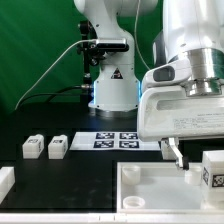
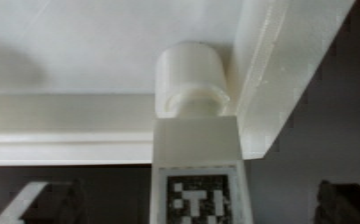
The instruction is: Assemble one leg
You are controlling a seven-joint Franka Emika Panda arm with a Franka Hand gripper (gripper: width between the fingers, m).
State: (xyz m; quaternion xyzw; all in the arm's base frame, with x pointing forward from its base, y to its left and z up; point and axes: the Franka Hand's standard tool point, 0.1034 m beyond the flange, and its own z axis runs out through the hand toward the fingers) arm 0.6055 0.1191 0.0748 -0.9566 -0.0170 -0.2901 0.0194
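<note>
In the wrist view a white leg [image 2: 195, 130] with a black-and-white tag lies between my fingers, its round end against the recessed corner of the large white panel [image 2: 88, 60]. My gripper [image 2: 191, 203] is open. Both dark fingers [image 2: 31, 203] stand clear of the leg with a gap on each side. In the exterior view the gripper [image 1: 188, 155] hangs low over the panel's [image 1: 150, 195] near right corner, around a tagged leg [image 1: 213, 168] standing there. Two more legs [image 1: 32, 147] [image 1: 57, 146] sit side by side on the table at the exterior view's left.
The marker board [image 1: 118, 139] lies on the black table in front of the arm's base [image 1: 112, 85]. A small white part [image 1: 5, 181] shows at the exterior view's left edge. Cables run behind the base against a green backdrop.
</note>
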